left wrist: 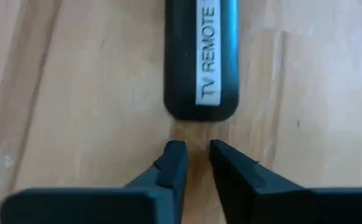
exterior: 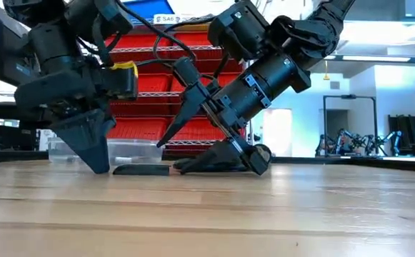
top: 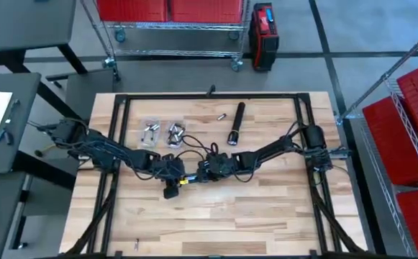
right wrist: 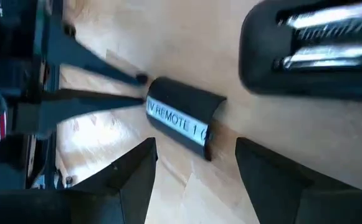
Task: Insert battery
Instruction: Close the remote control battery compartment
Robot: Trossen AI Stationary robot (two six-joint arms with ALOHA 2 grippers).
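Observation:
A black battery cover (left wrist: pixel 200 59) labelled "TV REMOTE" lies flat on the wooden table; the low view shows the cover (exterior: pixel 141 170) as a thin strip. The remote body (right wrist: pixel 305 62) lies close by, its compartment open with silver batteries (right wrist: pixel 330 34) in it. My left gripper (left wrist: pixel 193 158) points down at the table just off the cover's rounded end, its fingers a narrow gap apart and holding nothing. My right gripper (right wrist: pixel 196 168) stands wide open, slanting down toward the cover's other end (right wrist: pixel 187 124) with nothing between its fingers.
A black flashlight (top: pixel 236 122) and a small loose battery (top: pixel 221 116) lie at the far middle. Two clear bins of batteries (top: pixel 162 132) sit at the far left. The near half of the table (top: pixel 216 223) is bare wood but for a small object near the left corner.

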